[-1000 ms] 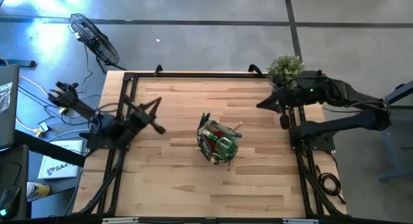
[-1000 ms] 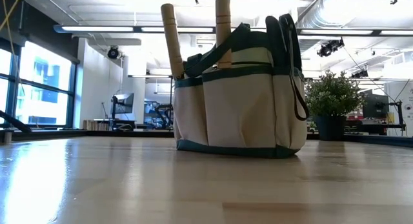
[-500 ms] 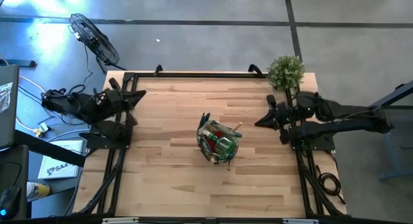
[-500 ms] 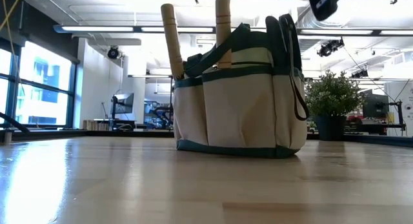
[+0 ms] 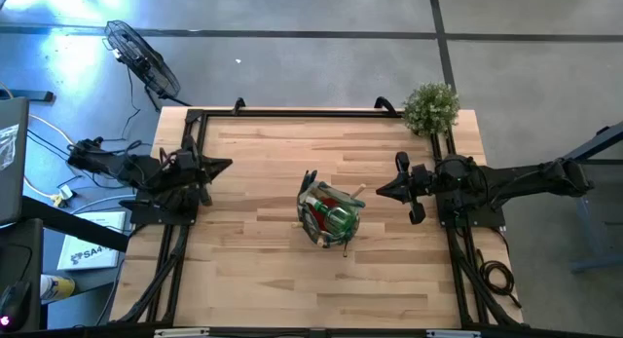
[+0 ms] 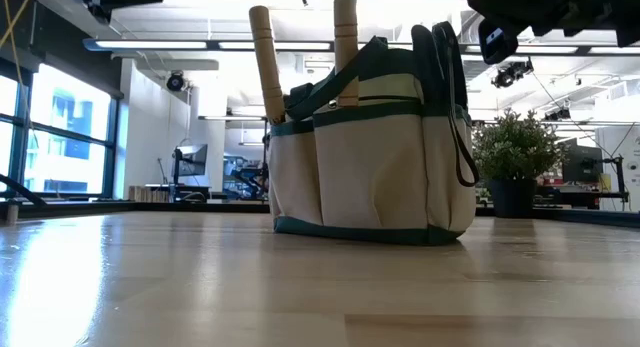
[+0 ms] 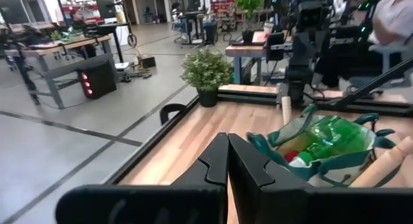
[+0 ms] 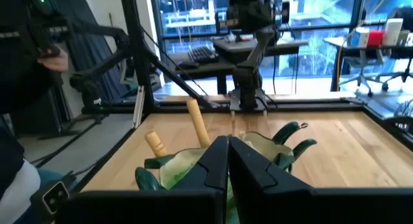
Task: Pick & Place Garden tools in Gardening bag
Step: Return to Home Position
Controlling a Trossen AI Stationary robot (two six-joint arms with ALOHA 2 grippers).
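The Gardening bag (image 5: 329, 219) stands upright at the centre of the wooden surface (image 5: 292, 280), its mouth open upward. Inside it lie a green spray bottle (image 5: 339, 219) and, beside that, a red piece (image 5: 324, 199). In the low view two wooden trowel handles (image 6: 265, 62) stick up out of the bag's left side, and the dark green grips of a hand tool rise at the right. At mid-right of the high view the right tool (image 5: 383, 191) points at the bag from near its side, not touching, fingers pressed together on nothing. At mid-left the left tool (image 5: 227, 165) hangs over the surface's left edge, well apart from the bag, fingers likewise closed and empty. A bushy plant (image 5: 431, 106) sits at the upper right corner, and a fan (image 5: 143, 60) stands on the floor at upper left.
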